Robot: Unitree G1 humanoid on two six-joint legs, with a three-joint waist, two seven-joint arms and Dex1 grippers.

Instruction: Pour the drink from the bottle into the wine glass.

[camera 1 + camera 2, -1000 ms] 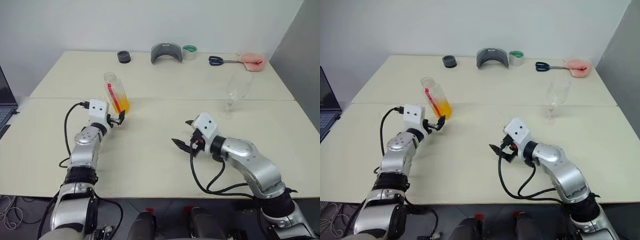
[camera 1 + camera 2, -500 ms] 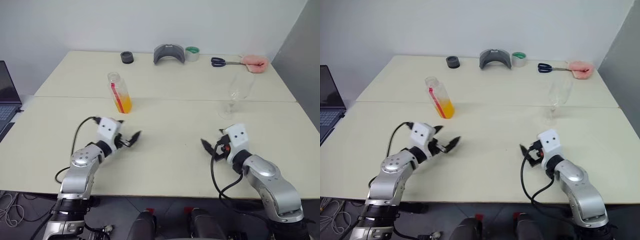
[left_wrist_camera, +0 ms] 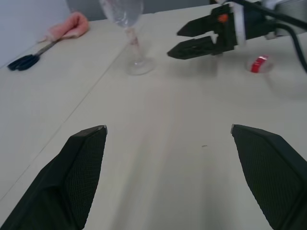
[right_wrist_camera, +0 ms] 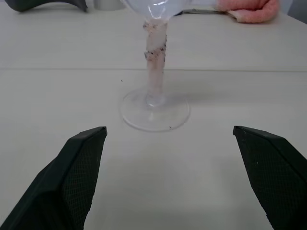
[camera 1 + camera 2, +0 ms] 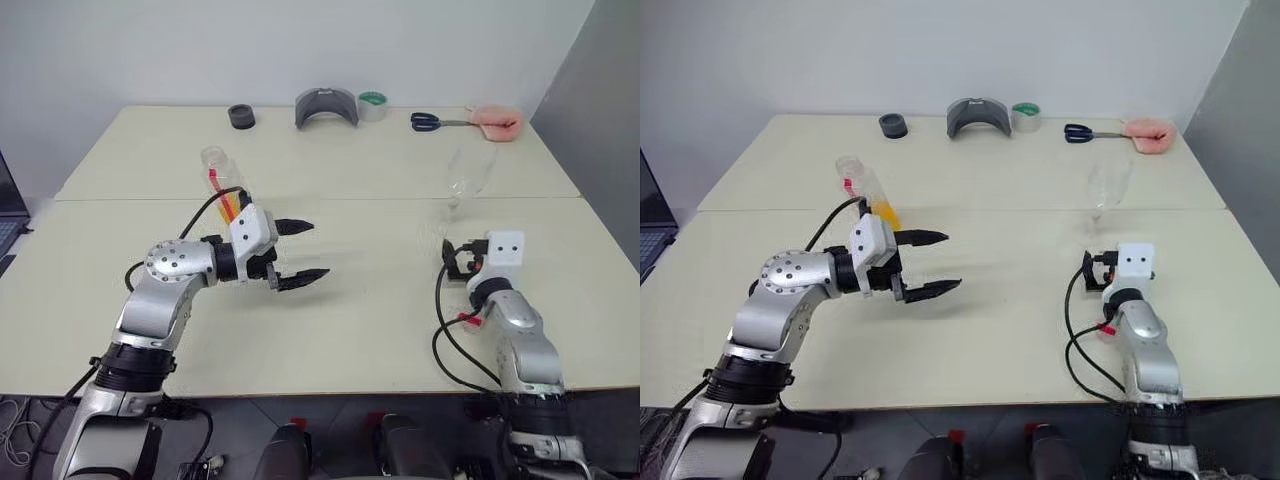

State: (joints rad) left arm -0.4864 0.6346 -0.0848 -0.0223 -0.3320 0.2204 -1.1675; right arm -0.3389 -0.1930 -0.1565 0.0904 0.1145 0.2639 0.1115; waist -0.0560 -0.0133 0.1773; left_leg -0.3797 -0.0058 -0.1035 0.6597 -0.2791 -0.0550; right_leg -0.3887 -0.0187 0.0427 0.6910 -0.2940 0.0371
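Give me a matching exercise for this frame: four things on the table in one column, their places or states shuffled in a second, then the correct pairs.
1. bottle
2. wine glass
3. scissors
4. left gripper

A. far edge, beside the pink cloth
B. open, pointing toward the robot's right
C. just ahead of the right gripper
D. partly hidden behind the left arm

Pairs: 1-D, 2-C, 3-A, 4-B

Small clear plastic bottle with red label [image 5: 222, 183]: lower half hidden behind the left arm. Clear stemmed wine glass [image 4: 154, 72]: bowl cut off by right wrist view's edge; stem clearly seen.
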